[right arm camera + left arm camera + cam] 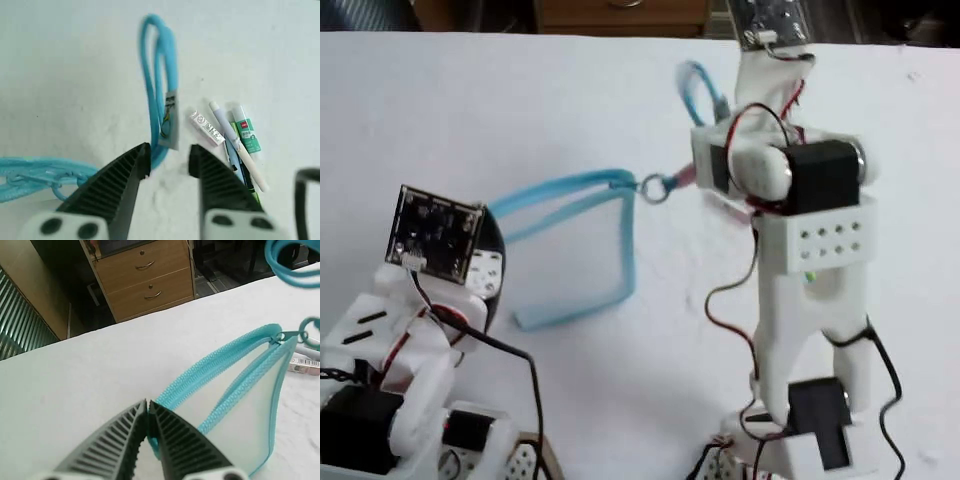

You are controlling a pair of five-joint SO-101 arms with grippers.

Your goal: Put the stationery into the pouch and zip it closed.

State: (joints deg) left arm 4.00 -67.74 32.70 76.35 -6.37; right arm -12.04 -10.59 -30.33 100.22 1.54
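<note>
Right wrist view: seeing right gripper (169, 150) half open, empty, over blue strap (160, 60). Spotting stationery (235, 142) outside pouch (575, 250), just past its zipper-pull end, long axes roughly along the fingers, offset sideways. Nearer right arm. Reading left gripper (148, 405) closed at pouch's opposite end; hold unclear.

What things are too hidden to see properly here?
- High view: the right arm covers most of the stationery.
- Left wrist view: the left gripper's shut jaws hide the pouch's near corner.
- Right wrist view: one of the right gripper's jaws hides some of the stationery's near ends; the pouch is cut off at the edge.
</note>
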